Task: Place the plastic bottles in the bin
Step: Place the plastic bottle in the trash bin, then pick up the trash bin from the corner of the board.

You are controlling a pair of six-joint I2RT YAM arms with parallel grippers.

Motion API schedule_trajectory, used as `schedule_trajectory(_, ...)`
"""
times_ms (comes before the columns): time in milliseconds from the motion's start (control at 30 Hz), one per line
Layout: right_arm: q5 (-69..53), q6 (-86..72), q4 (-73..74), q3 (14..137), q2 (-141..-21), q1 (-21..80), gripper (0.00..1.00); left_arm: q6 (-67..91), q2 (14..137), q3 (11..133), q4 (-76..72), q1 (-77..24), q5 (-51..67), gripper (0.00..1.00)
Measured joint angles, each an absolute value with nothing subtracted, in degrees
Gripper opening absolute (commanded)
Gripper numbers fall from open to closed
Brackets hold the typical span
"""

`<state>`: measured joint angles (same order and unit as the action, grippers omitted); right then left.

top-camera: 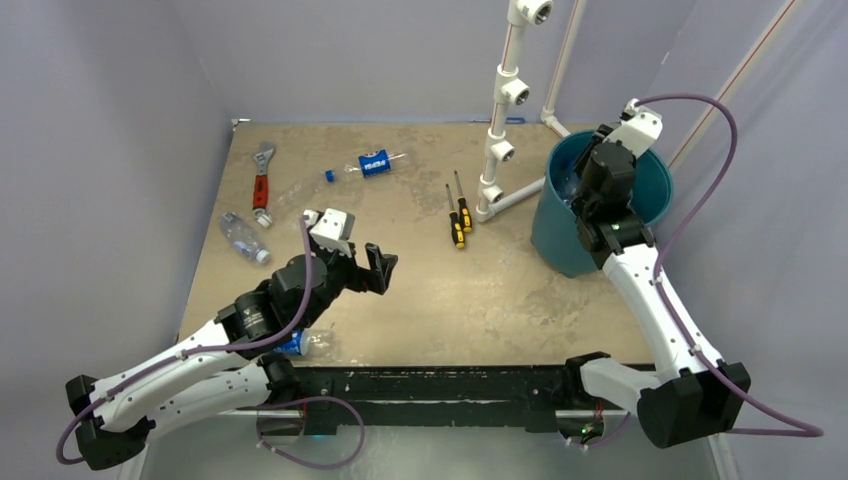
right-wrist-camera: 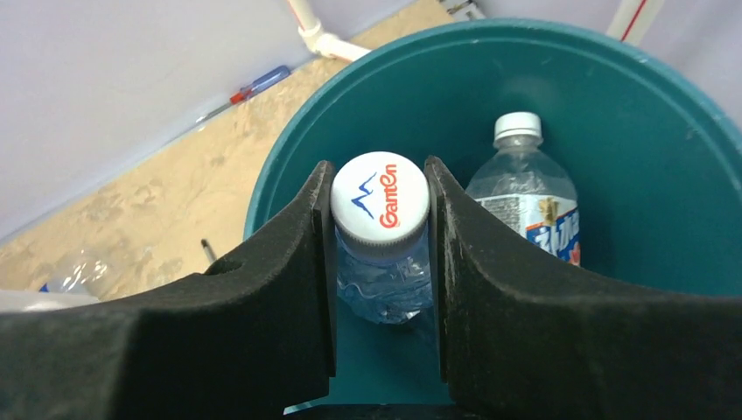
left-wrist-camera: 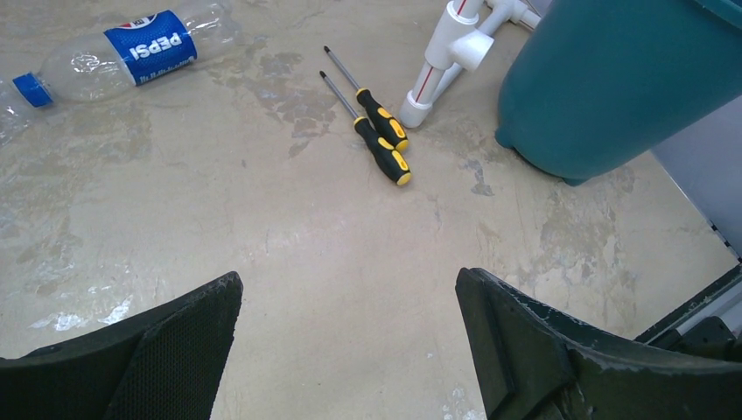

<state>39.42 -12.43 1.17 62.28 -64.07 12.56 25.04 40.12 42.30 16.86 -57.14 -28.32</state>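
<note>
My right gripper [right-wrist-camera: 379, 175] is shut on a clear bottle with a white cap [right-wrist-camera: 380, 203], holding it by the neck over the open teal bin [right-wrist-camera: 665, 79]. Another white-capped bottle [right-wrist-camera: 525, 197] lies inside the bin. In the top view the right gripper [top-camera: 588, 198] reaches down into the bin [top-camera: 560, 240]. My left gripper [left-wrist-camera: 347, 280] is open and empty above bare table, mid-table in the top view [top-camera: 380, 268]. A blue-labelled Pepsi bottle [top-camera: 368, 165] [left-wrist-camera: 131, 54], a clear bottle [top-camera: 243, 236] and a blue-labelled bottle under the left arm [top-camera: 305, 343] lie on the table.
Two yellow-and-black screwdrivers [top-camera: 458, 215] [left-wrist-camera: 376, 131] lie left of the bin. A white pipe frame [top-camera: 500, 130] stands behind them. A red-handled wrench [top-camera: 262, 175] lies at the far left. A crumpled clear bottle [top-camera: 290, 195] lies beside it. Walls enclose the table.
</note>
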Motion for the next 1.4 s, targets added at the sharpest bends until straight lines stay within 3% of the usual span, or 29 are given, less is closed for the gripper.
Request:
schedule_trajectory(67,38.37,-13.78,1.74,61.93,-64.25,12.56,0.33,25.06,40.12,42.30,16.86,-57.14,-28.16,0.92)
schedule_trajectory(267,35.35,-15.92,2.57,56.93,-61.32,12.56,0.39,25.58,40.71,42.28,16.91,-57.14,-27.40,0.92)
schedule_trajectory(433,33.78,-17.08,3.33,56.69,-59.83,12.56,0.58,25.98,41.15,42.28,16.91,-57.14,-27.18,0.92)
schedule_trajectory(933,31.31,-19.27,7.20,57.12,-56.53,12.56,0.69,26.00,41.41,42.26,16.88,-57.14,-26.92,0.92)
schedule_trajectory(1200,24.69,-18.44,12.99,60.93,-52.21,12.56,0.88,26.02,41.85,42.26,16.88,-57.14,-26.74,0.92)
schedule_trajectory(1400,18.94,-16.84,17.82,60.73,-53.32,12.62,0.89,26.00,43.38,42.26,16.88,-57.14,-26.20,0.91)
